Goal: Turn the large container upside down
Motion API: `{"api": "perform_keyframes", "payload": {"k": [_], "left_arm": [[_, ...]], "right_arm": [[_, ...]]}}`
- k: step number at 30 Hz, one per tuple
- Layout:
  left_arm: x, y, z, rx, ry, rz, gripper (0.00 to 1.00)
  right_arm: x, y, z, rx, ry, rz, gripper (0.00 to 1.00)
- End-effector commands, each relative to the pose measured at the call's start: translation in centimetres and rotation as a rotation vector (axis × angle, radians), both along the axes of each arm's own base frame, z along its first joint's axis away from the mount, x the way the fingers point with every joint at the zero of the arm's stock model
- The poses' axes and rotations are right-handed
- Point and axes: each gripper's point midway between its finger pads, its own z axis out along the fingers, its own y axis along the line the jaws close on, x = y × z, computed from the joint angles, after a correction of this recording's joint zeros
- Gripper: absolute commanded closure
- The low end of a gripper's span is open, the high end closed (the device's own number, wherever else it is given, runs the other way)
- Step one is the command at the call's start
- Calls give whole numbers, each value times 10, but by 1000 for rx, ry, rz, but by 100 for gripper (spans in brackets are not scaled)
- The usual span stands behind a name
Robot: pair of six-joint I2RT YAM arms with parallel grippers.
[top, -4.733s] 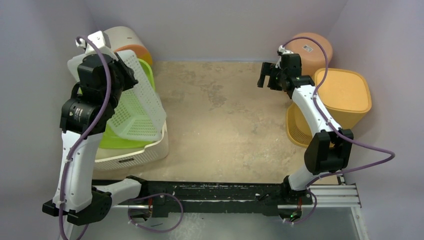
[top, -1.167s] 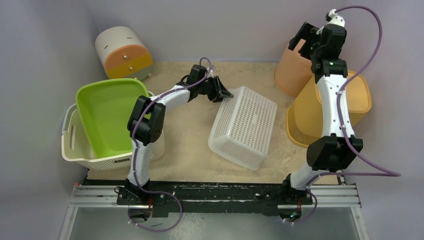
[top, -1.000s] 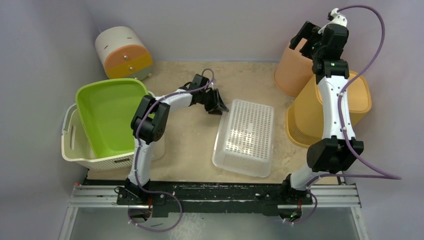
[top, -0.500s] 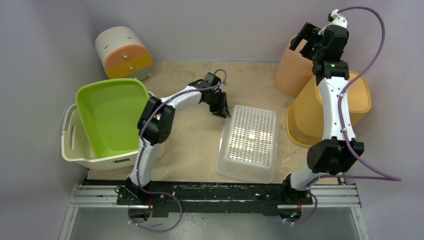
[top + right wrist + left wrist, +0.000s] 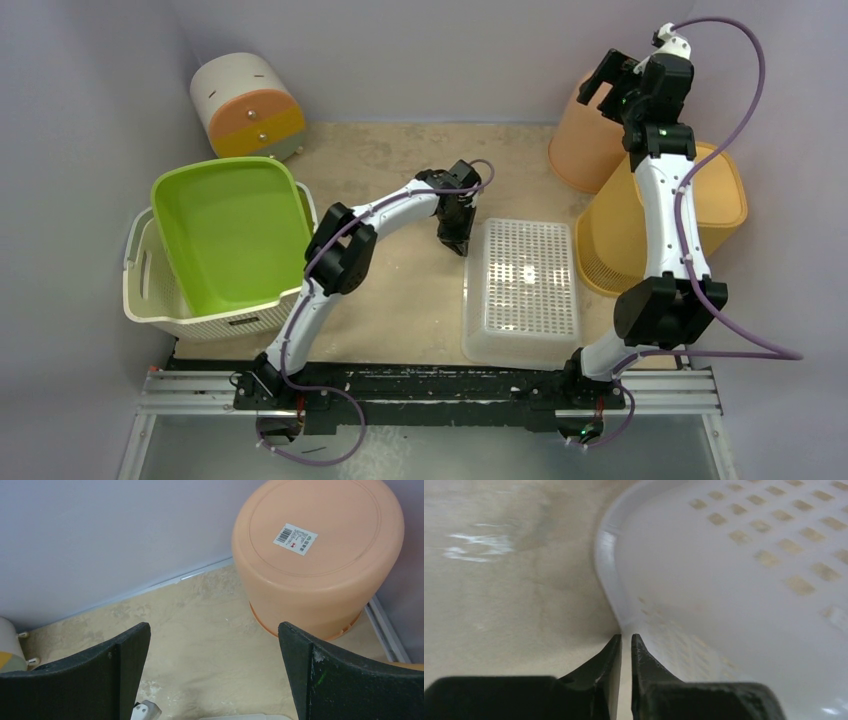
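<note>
Left wrist view blurry, cuts off most of the white basket (image 5: 525, 285). It lies bottom-up, just right of the left gripper (image 5: 626, 639), whose jaws are closed to a slit, tips at the rim. Right gripper (image 5: 212, 630) gapes wide, empty, with the peach tub (image 5: 320, 560) ahead-right. Right arm (image 5: 665, 220) covers part of the yellow bin (image 5: 715, 200).

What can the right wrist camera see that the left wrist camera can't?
Only the right wrist view shows the upside-down peach bucket with its barcode sticker, the purple wall, and the right gripper wide open. Only the left wrist view shows the rim and holes of the white basket up close, with the left gripper nearly shut beside it. Both show the sandy table.
</note>
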Motion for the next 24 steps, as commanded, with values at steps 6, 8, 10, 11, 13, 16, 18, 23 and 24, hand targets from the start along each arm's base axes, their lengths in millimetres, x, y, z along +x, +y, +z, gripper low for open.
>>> {"api": "perform_keyframes", "payload": {"k": [6, 8, 10, 11, 13, 16, 18, 23, 24], "left_arm": [[47, 61, 99, 204, -331, 87, 70], [53, 68, 132, 202, -405, 111, 63], [60, 77, 169, 200, -493, 147, 56], [61, 81, 187, 190, -530, 164, 54], [66, 104, 226, 219, -637, 229, 50], [68, 144, 268, 279, -743, 334, 48], [66, 179, 291, 356, -811, 416, 48], [46, 273, 333, 511, -930, 687, 48], [41, 288, 336, 521, -947, 740, 48]], "right_arm": [[-7, 3, 32, -14, -91, 25, 0], [-7, 5, 30, -9, -87, 31, 0], [-7, 7, 27, -3, -81, 43, 0], [-7, 7, 26, 0, -81, 44, 0], [-7, 5, 25, -5, -83, 29, 0], [-8, 10, 9, -6, -58, 62, 0], [-10, 17, -4, 5, -36, 88, 0], [-15, 33, -30, 12, 14, 135, 0], [-15, 37, -33, 13, 21, 146, 0]]}}
